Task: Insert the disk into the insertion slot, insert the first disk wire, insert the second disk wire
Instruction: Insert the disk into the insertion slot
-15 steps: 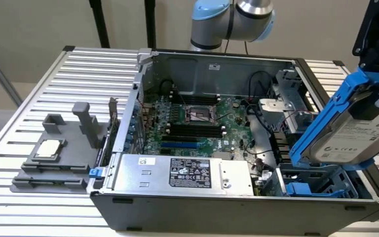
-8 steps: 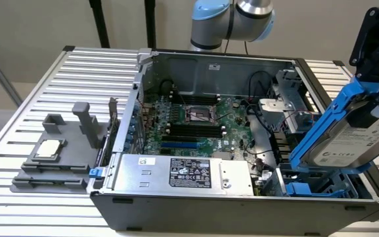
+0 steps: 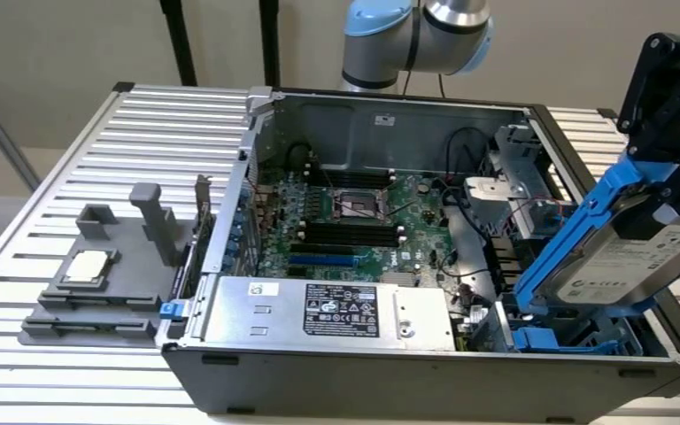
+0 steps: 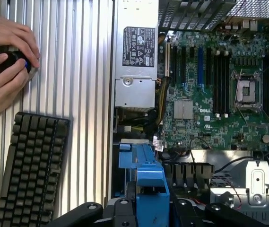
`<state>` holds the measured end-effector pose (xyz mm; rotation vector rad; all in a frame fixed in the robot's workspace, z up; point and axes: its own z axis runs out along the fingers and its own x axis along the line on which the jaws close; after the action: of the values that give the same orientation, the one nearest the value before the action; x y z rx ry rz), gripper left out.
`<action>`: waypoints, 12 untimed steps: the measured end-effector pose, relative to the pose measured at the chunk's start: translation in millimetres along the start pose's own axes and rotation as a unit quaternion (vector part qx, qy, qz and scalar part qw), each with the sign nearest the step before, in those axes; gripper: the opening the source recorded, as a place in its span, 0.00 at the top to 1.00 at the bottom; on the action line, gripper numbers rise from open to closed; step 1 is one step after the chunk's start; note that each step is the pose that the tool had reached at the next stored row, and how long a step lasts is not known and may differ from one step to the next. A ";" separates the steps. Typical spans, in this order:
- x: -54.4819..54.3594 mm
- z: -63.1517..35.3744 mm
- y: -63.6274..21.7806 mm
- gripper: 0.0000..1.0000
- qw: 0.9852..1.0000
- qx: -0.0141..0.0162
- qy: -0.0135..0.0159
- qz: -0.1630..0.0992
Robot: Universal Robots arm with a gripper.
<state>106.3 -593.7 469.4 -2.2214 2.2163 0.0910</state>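
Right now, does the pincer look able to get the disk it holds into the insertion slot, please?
Probably yes: the pincer holds the disk tilted just above the insertion slot, and nothing visible lies across the opening, though the disk hides part of it.

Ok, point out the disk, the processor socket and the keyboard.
disk (image 3: 633, 258), exterior view, on its white label.
processor socket (image 3: 357, 205), exterior view, its centre.
keyboard (image 4: 30, 165), wrist view, middle keys.
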 end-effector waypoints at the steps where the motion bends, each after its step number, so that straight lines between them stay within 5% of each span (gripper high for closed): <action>1: 0.1 1.6 -0.3 0.67 1.000 0.000 0.000 0.000; 12: 0.6 11.1 -2.6 0.67 1.000 0.000 -0.005 -0.006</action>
<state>108.5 -593.8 458.2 -2.2280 2.1979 0.1025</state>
